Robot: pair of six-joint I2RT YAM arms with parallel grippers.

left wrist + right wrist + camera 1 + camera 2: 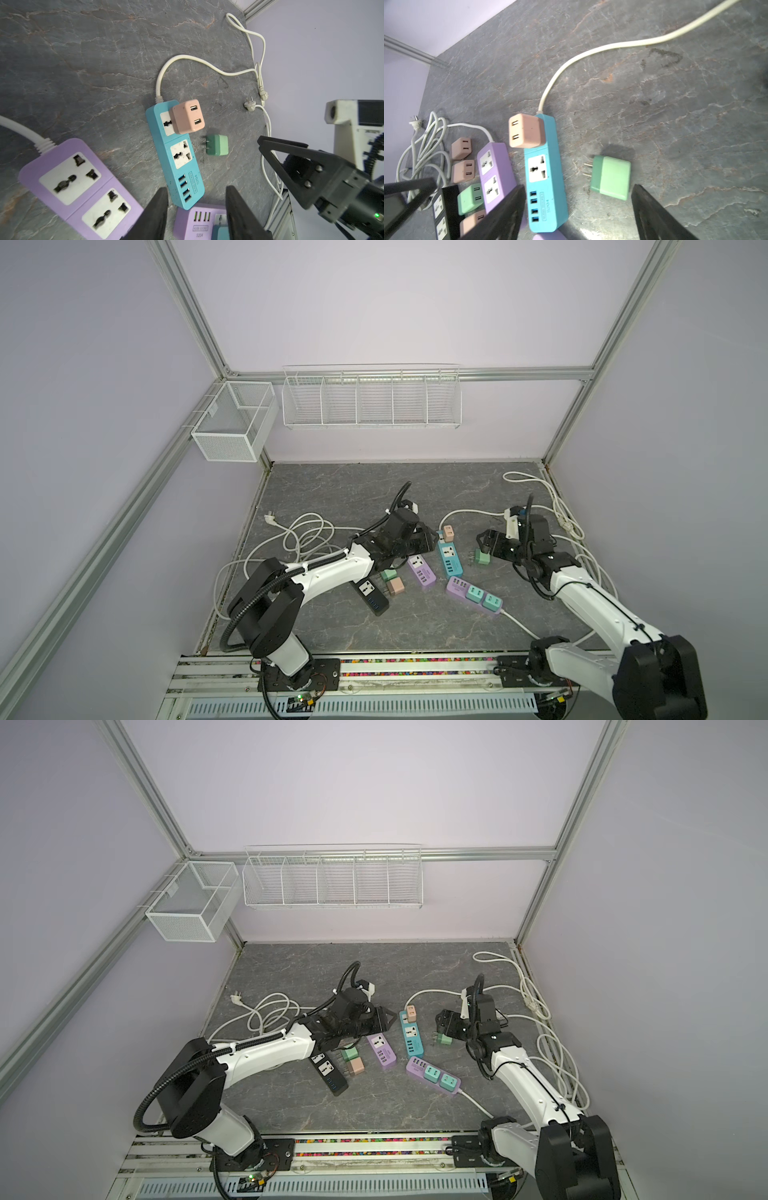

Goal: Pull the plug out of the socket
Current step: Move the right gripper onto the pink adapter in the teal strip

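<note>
Green plug (pixel 611 178) lies free; right claw (pixel 578 187), left claw (pixel 196 188) gape empty. Next, we judge: pull pink plug (pixel 188 119) off blue strip (pixel 174 187).

A grey marbled tabletop (pixel 332 485) sits inside an aluminium frame (pixel 523 374). On the back wall hangs a white wire rack (pixel 371 400) with five compartments. A mesh basket (pixel 226 443) hangs beside it, at the left corner.
</note>
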